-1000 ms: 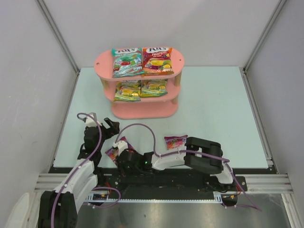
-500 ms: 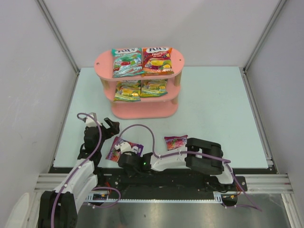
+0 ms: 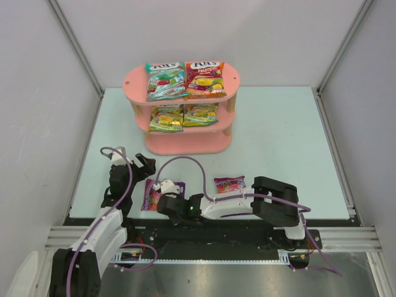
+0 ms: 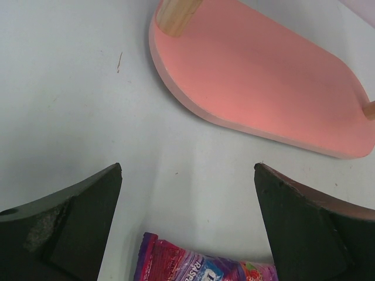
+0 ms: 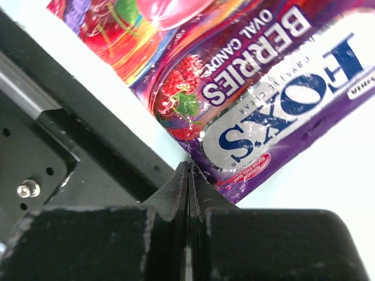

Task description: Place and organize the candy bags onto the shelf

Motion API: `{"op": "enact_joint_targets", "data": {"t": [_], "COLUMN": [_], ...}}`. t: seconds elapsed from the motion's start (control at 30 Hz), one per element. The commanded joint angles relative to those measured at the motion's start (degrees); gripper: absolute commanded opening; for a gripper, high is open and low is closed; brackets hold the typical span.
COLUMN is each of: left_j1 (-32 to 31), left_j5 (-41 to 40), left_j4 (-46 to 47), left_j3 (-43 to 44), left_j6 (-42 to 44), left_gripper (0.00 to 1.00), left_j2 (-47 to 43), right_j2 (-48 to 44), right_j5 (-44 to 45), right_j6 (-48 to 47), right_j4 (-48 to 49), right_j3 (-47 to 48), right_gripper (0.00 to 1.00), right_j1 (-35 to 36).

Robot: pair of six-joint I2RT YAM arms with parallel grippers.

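Note:
The pink shelf (image 3: 185,143) stands at the back centre. Its top tier holds a teal bag (image 3: 165,81) and a red-orange bag (image 3: 205,78). Its middle tier holds two yellow-green bags (image 3: 167,118) (image 3: 200,114). One purple bag (image 3: 154,193) lies on the table at front left, and it also shows in the right wrist view (image 5: 258,99). My right gripper (image 5: 188,171) is shut on its edge. The second purple bag (image 3: 229,184) lies beside the right arm. My left gripper (image 4: 187,170) is open and empty, above the first purple bag's end (image 4: 193,266).
The shelf's bottom board (image 4: 263,88) is bare and lies just beyond the left gripper. The black base rail (image 5: 64,123) runs along the table's near edge, close to the held bag. White walls enclose the table on three sides.
The right gripper has shifted slightly right with the purple bag. The bag lay askew on the table and now lies nearly straight. The left arm has not moved.

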Motion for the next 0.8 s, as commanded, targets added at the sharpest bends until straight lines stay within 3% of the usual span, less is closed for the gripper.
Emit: {"op": "enact_joint_targets", "data": {"t": [0.0,0.77], "left_j1": [0.5,0.4], "left_j5": [0.9,0.9], "left_j4": [1.2,1.1], "left_j3": [1.3,1.3], "left_j6": [-0.4,-0.4], "left_gripper": [1.0,1.0], "left_j2": [-0.2,-0.5], "right_j2": [-2.6,-2.2], "right_j5": [2.9,3.0], "right_j6": [-0.9,-6.1], "right_j4": [-1.5,-1.2], "right_j3": [1.4,1.2], "right_gripper": [0.0,0.0], "right_j1": [-0.6,-9.0]}}
